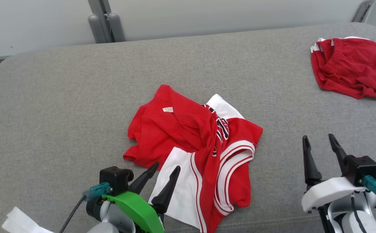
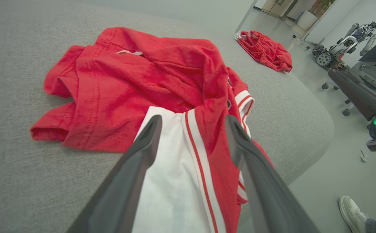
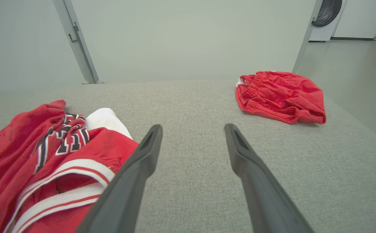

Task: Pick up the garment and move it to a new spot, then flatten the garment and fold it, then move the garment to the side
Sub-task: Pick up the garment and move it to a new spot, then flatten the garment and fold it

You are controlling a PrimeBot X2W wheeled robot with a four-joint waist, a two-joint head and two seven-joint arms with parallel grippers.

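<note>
The jersey (image 1: pixel 201 145) lies crumpled mid-cushion (image 1: pixel 61 106), with the left gripper (image 1: pixel 167 167) spread over its white edge at 7 o'clock and the right gripper (image 1: pixel 317 137) spread at 4 o'clock.

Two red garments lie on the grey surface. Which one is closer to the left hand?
The crumpled red-and-white jersey in the middle; the left hand points at its white panel. The plain red shorts lie far off, at the right corner.
</note>
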